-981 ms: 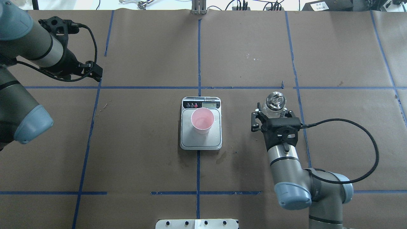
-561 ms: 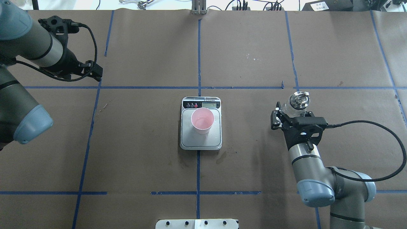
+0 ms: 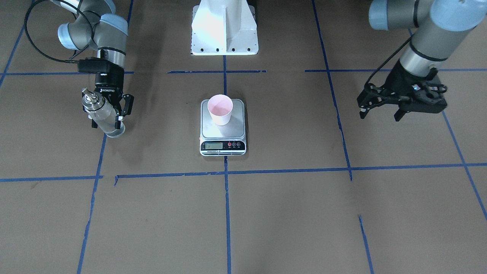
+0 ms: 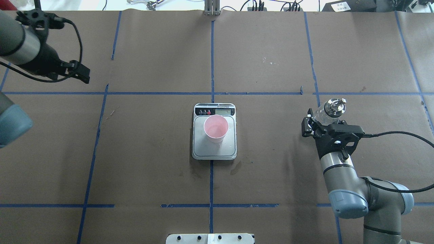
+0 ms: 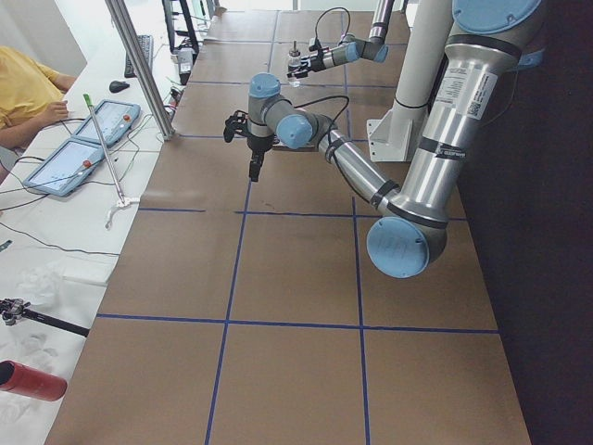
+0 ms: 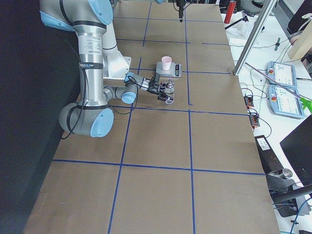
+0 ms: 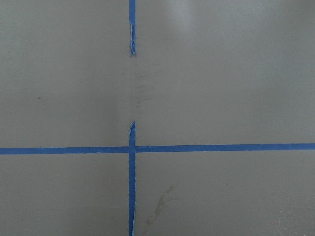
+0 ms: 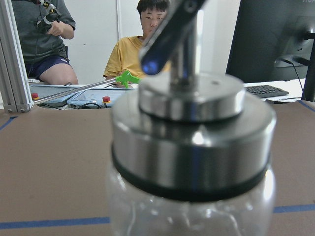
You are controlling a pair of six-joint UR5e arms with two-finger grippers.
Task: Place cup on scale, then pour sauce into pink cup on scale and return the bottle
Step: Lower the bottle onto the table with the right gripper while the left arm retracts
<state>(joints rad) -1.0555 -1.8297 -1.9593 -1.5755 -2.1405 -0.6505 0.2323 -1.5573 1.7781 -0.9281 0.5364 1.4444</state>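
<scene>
**Front-facing view:** You are looking at the right gripper (image 3: 105, 121) clamping the bottle (image 3: 99, 111) around its glass body, well apart from the scale (image 3: 228, 132), at its 9 o'clock. You cannot tell whether the bottle's base is touching the table (image 3: 289, 213). The cup (image 3: 220, 108) is standing upright on the scale, toward its 12 o'clock end, with the display strip (image 3: 223, 145) lying at 6 o'clock. The left gripper (image 3: 379, 114) is hanging at the scale's 3 o'clock, jaws spread wide and holding nothing.

**Overhead view:** The sides are swapping for you. The bottle is showing at the scale's 3 o'clock, its silver cap (image 4: 335, 104) facing the camera, while the left gripper is hovering out toward 10 o'clock.

**Left side view:** The near arm's gripper is pointing down over brown paper, and the bottle is showing small at the far end.

**Right side view:** The near arm is reaching out low with the bottle, and the cup is showing beyond it on the scale.

**Left wrist view:** You are seeing only crossing blue tape lines (image 7: 131, 147).

**Right wrist view:** The cap and spout are filling the frame, blurred, with an operator in yellow (image 8: 133, 56) sitting beyond the table.
</scene>
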